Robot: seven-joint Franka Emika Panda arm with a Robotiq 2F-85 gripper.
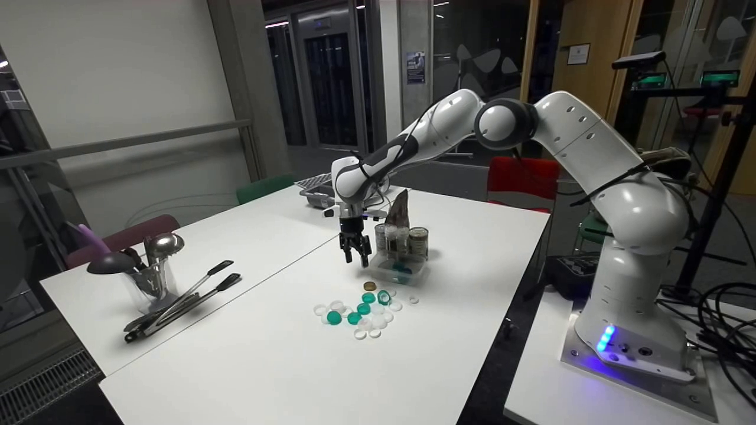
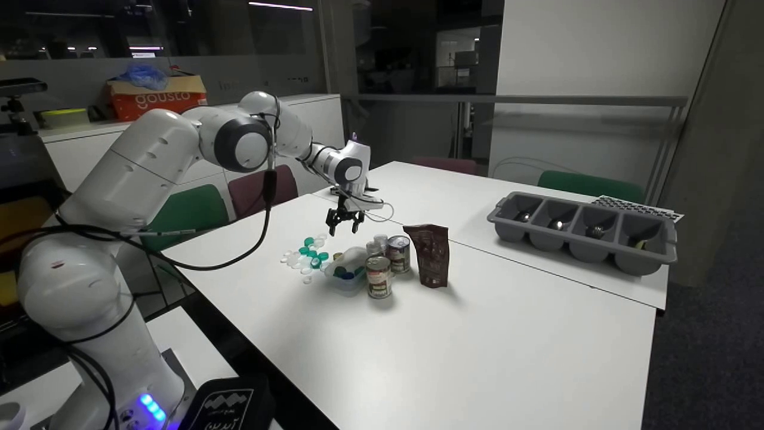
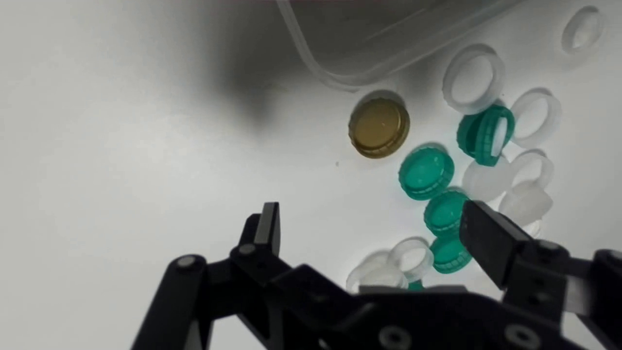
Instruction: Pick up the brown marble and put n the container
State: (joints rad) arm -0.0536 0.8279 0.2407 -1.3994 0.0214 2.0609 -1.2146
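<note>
The brown bottle cap point(image 3: 379, 127) lies on the white counter point(image 1: 266, 354), just beside the clear plastic container point(image 1: 387, 274) and near scattered green caps point(image 3: 426, 172) and white caps point(image 3: 526, 201). The fingers point(image 3: 490, 238) are spread apart above the counter. In an exterior view, two food cans point(image 2: 379, 279) and a dark brown pouch point(image 2: 433, 257) stand near the container.

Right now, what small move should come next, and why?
Probably ease the black gripper down toward the round brown plastic cap: its empty jaws stand open, and in the wrist view the cap lies beyond the fingertips, near the clear plastic container.
</note>
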